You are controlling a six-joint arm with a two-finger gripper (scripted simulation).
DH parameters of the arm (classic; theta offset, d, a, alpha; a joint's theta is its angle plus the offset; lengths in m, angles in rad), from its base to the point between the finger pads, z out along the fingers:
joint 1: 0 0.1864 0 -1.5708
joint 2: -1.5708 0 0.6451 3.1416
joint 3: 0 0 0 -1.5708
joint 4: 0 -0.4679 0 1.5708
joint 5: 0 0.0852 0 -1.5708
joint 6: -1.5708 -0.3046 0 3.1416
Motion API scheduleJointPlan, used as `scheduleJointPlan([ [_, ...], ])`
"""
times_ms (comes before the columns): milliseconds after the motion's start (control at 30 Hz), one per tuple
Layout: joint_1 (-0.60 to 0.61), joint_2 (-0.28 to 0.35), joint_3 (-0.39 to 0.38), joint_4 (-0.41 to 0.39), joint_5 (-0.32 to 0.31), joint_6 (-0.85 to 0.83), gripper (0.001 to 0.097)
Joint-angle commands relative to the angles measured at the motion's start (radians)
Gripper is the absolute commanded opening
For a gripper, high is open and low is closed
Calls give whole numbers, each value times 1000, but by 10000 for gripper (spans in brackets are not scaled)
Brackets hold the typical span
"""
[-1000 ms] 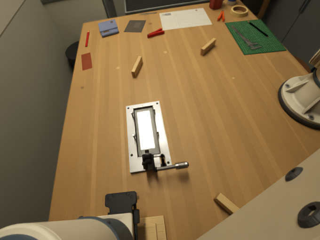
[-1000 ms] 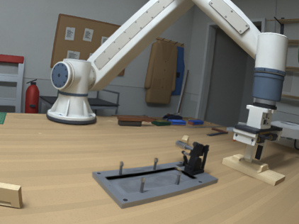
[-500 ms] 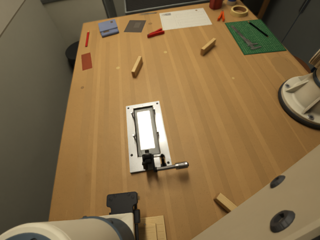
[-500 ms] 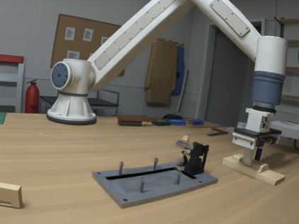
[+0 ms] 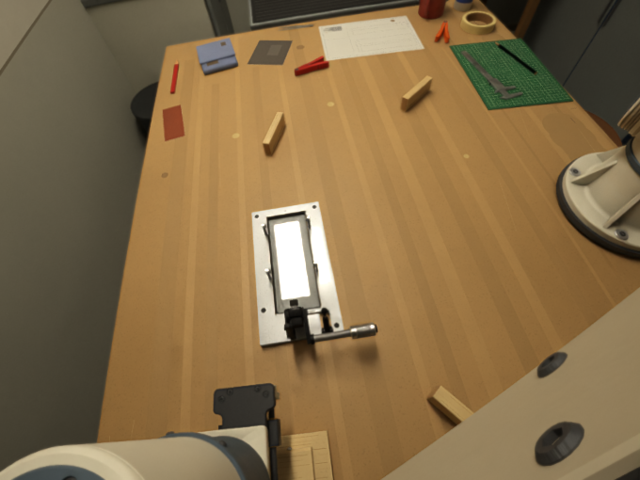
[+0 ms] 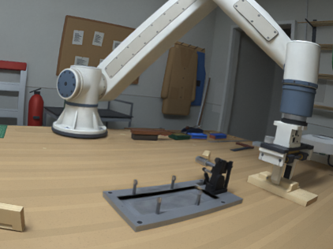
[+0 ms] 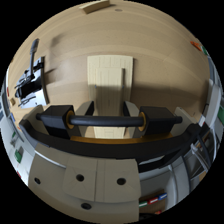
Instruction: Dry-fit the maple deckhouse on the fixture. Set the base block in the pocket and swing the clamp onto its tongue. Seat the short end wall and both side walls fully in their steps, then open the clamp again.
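Note:
The maple base block (image 6: 282, 188) lies flat on the bench toward the near side, a raised step running along its top (image 7: 109, 86). My gripper (image 7: 108, 108) is down over it, open, with a finger on each side of the raised step, and holds nothing. The fixture plate (image 5: 295, 273) lies further in, its pocket (image 5: 291, 265) empty. The clamp (image 5: 299, 324) stands at the pocket's near end, its handle (image 5: 345, 333) pointing sideways off the plate. Three wall pieces lie loose on the bench: one (image 5: 274, 133) beyond the fixture, one (image 5: 416, 93) toward the green mat, one (image 5: 450, 405) toward the near side.
The bench runs on past the base block (image 5: 305, 454) and out of view. Several pins (image 6: 158, 205) stand up around the pocket. My base (image 5: 605, 201) sits at the right. A green cutting mat (image 5: 509, 72), a paper sheet (image 5: 370, 37), a tape roll (image 5: 478, 22) and small tools line the far side.

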Motion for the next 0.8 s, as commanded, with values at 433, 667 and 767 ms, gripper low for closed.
scheduleJointPlan([
  [433,0,-1,1,0,0,0,478],
  [667,0,-1,1,0,0,0,338],
  [767,0,-1,1,0,0,0,278],
])
